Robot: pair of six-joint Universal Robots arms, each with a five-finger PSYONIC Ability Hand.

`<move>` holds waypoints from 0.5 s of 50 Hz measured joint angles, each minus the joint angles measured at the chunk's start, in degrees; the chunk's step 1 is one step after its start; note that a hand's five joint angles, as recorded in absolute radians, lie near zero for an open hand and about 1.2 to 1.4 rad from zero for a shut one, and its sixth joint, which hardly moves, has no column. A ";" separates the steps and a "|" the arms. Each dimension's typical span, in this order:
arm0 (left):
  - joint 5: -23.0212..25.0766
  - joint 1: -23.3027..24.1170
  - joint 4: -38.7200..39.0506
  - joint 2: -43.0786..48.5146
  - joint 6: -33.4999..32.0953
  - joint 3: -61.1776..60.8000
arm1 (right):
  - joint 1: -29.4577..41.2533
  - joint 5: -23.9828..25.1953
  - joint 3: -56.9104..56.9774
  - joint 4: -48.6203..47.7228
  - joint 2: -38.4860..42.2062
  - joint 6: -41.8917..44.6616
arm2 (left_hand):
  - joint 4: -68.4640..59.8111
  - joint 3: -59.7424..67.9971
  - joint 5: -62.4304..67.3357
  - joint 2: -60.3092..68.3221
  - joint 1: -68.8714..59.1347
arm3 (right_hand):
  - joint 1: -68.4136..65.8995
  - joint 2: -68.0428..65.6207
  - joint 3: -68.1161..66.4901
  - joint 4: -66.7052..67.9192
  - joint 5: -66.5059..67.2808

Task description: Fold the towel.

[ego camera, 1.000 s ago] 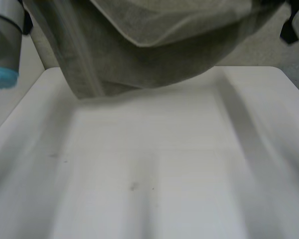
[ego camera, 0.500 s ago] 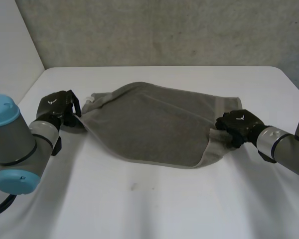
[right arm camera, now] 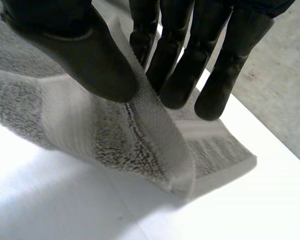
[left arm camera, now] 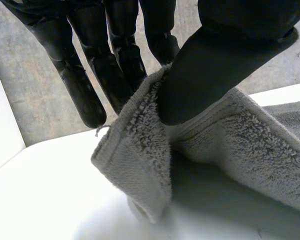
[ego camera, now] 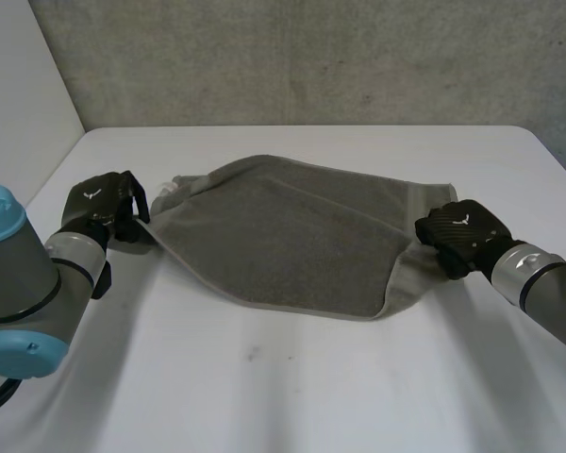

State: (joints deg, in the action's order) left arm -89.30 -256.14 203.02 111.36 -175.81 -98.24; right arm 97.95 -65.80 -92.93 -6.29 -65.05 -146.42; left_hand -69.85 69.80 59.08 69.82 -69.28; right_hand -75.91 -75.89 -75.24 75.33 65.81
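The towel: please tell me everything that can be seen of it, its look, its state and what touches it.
The towel is grey-green terry cloth with a looped pile and a flatter woven band near one end. It is a single layer, not doubled over, and lies spread across the white table, its two ends raised a little. The left hand pinches one end between thumb and fingers, and the right hand pinches the opposite end in the same way. Nothing else touches it.

White table (ego camera: 292, 396), rough grey wall (ego camera: 311, 57) behind it, plain white panel (ego camera: 19, 85) at the left
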 measured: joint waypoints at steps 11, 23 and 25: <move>0.05 -0.13 0.36 -1.91 -0.04 -1.97 | 0.89 -21.26 1.56 0.44 1.29 6.72 | 0.00 0.00 0.00 0.00 0.00 | 19.24 19.95 18.56 -17.59 -18.63; 0.11 -0.16 1.68 -1.63 -0.06 -2.72 | 3.43 -14.56 -2.09 -0.58 1.20 9.85 | 0.00 0.00 0.00 0.00 0.00 | 40.77 40.12 39.83 -40.15 -42.44; 0.17 -0.16 1.75 -1.63 -0.06 -2.89 | 3.95 -13.21 -2.78 -1.45 1.10 9.86 | 0.00 0.00 0.00 0.00 0.02 | 40.77 40.12 39.83 -40.15 -42.44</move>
State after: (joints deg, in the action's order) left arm -89.13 -256.29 204.76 109.73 -175.87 -101.14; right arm 101.90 -79.01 -95.71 -7.74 -63.95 -136.57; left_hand -69.85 69.80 59.08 69.82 -69.27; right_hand -35.14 -35.78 -35.41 35.18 23.37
